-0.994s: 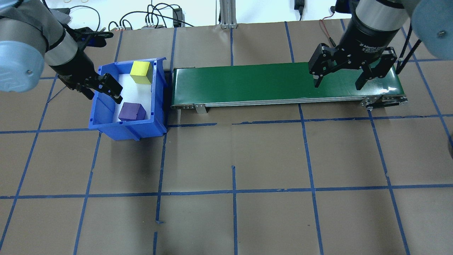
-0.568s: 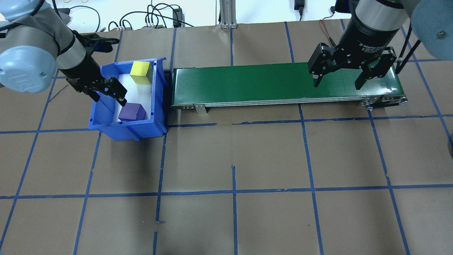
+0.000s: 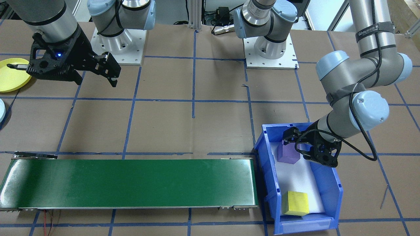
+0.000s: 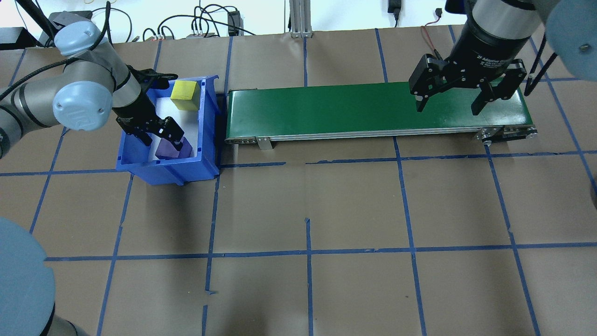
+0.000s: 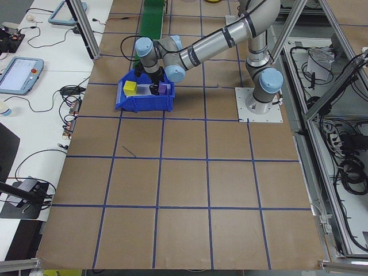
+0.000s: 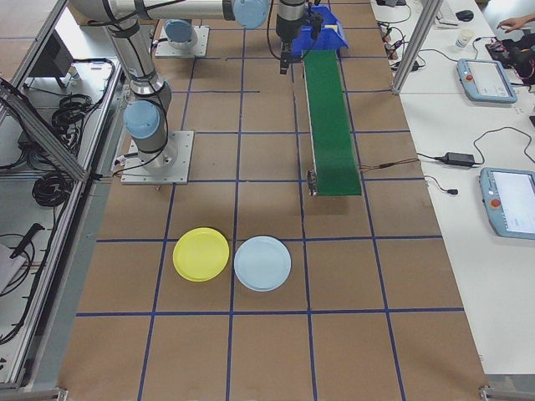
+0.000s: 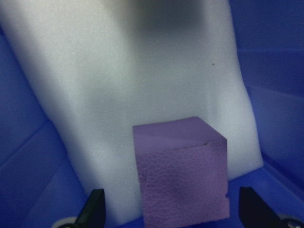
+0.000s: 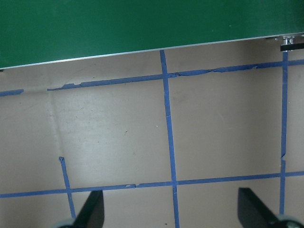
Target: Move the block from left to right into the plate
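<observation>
Since the earlier overhead frames the left gripper (image 4: pixel 161 135) has come down from the bin's left wall into the bin, and its arm has swung in lower; the right gripper has barely shifted.

Purple block (image 4: pixel 169 149) sits on the white foam liner (image 4: pixel 189 122) in the near part of the blue bin (image 4: pixel 207 140), close to the bin's front wall. Left gripper fingers are spread wide; in the left wrist view the two fingertips (image 7: pixel 92 209) stand on either side of the purple block with clear gaps, not touching it. From the front-facing view the gripper (image 3: pixel 300 144) hangs just over the block (image 3: pixel 288 154), tilted.

Yellow block (image 4: pixel 185 95) rests at the far end of the same bin, well apart from the purple one, untouched.

Bin stands at the left end of the green conveyor belt (image 4: pixel 326 109), just beside it, towards the table's (image 4: pixel 308 210) far left.

Right gripper (image 4: pixel 451 100) hovers over the right end of the belt, fingers wide apart, holding nothing; its wrist camera looks down on the belt edge and taped table.

Yellow plate (image 6: pixel 201 254) lies flat near the table's right end, beyond the belt's end, just beside a light blue plate (image 6: pixel 262 263). Both plates carry nothing.
</observation>
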### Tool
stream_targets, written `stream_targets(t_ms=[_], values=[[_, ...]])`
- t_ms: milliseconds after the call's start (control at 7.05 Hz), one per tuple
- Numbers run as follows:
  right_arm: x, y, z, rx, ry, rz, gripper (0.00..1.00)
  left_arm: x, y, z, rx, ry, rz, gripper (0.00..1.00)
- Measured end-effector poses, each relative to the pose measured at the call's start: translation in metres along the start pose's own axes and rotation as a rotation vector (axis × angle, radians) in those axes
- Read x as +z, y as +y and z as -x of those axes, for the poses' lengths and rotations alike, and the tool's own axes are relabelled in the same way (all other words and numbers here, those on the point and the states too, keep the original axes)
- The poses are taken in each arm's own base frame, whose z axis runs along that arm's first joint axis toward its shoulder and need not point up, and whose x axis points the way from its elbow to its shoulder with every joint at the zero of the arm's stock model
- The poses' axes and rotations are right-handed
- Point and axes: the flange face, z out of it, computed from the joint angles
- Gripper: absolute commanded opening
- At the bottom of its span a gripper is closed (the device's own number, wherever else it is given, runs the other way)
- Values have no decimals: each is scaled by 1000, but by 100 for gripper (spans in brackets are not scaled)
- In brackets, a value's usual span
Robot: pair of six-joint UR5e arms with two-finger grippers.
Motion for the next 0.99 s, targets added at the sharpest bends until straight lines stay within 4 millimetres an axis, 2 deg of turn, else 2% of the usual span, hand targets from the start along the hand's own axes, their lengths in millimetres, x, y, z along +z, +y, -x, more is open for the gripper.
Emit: stream_targets(t_ms=[142, 284, 426, 568, 710, 852, 994], values=[[0, 2, 2, -4, -4, 2, 100, 17, 1, 0, 0, 0, -12, 87], [1, 2, 2, -5, -6, 5, 100, 30, 2, -1, 1, 2, -28, 60], [1, 2, 2, -6, -7, 5, 100, 33, 1, -1, 2, -1, -42, 27], [0, 2, 4, -7, -9, 1, 100, 24, -1, 0, 2, -14, -65, 24], [0, 2, 4, -7, -10, -1, 100, -2, -3, 0, -3, -40, -106, 24], [0, 1, 3, -3, -10, 0, 100, -39, -2, -6, -19, -63, -148, 24], [1, 1, 2, -1, -9, 1, 100, -76, 3, -26, -41, -77, -180, 24]])
